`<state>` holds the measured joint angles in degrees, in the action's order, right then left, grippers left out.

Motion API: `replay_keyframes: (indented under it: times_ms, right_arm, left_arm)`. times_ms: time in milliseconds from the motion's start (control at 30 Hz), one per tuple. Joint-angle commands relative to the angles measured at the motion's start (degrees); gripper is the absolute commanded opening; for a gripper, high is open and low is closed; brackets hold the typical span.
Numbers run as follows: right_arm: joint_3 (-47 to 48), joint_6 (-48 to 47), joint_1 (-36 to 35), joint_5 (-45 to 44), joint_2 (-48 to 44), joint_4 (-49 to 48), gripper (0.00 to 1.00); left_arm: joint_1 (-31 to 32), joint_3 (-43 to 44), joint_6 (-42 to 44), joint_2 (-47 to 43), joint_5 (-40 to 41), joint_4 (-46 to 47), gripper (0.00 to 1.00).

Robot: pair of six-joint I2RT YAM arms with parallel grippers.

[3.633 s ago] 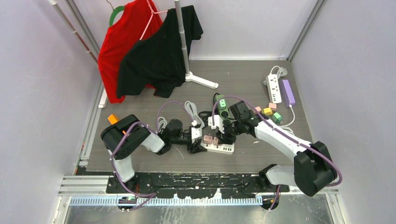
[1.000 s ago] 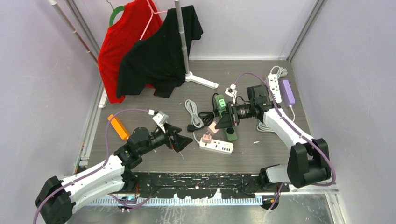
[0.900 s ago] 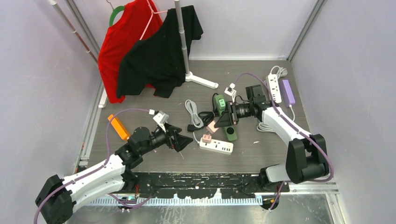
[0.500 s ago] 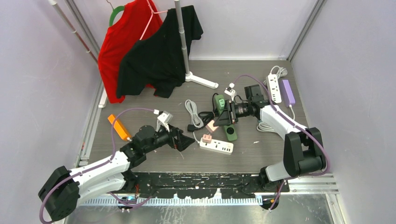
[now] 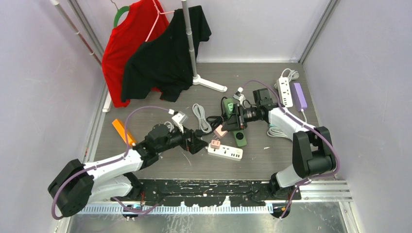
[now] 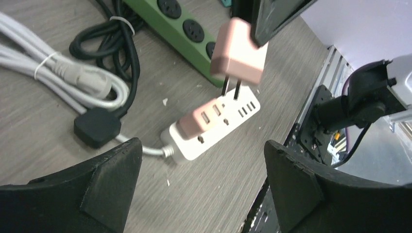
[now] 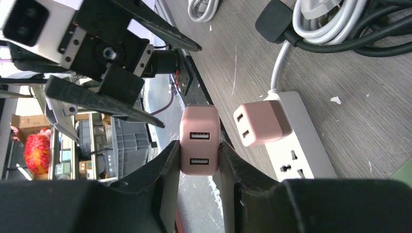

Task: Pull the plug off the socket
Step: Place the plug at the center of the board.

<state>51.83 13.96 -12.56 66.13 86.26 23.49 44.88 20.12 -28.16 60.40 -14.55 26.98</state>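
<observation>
Pinching a pink two-port plug [image 6: 238,58] by its sides, the right claw [image 7: 199,145] holds it just above the white socket strip [image 6: 243,104], upper middle of the left wrist view, two bare prongs pointing down. Pink plugs number two: the other [image 6: 206,119] sits seated in that strip. One green strip [image 6: 187,24] lies behind. The left claw [image 6: 200,145] gapes wide, empty, over the bench [image 6: 39,145].

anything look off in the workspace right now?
Nothing broken or spilled. One pink plug hangs in the air in the right gripper, prongs bare, clear of the white power strip; a second pink plug is seated in that strip. Small white flecks lie on the table nearby.
</observation>
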Motion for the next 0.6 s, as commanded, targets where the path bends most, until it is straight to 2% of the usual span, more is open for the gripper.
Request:
replay_keyframes:
  times_ms: [0, 133, 467, 567]
  right_arm:
    - [2.48, 2.61, 0.35, -0.30, 0.43, -1.93, 0.04]
    - [2.64, 3.59, 0.51, -0.98, 1.34, -2.04, 0.05]
    - [2.61, 4.06, 0.54, -0.88, 1.81, -2.44, 0.05]
    - [2.66, 4.13, 0.52, -0.88, 1.81, -2.40, 0.05]
  left_arm:
    - [-0.19, 7.86, -1.66, 3.77, 0.71, 0.09, 0.94]
    - [0.45, 10.40, -3.66, 7.29, 0.47, 1.08, 0.91]
    - [4.54, 18.01, -0.48, 16.16, 3.27, -1.06, 0.88]
    - [5.84, 20.84, 0.22, 18.85, 4.68, -3.50, 0.78]
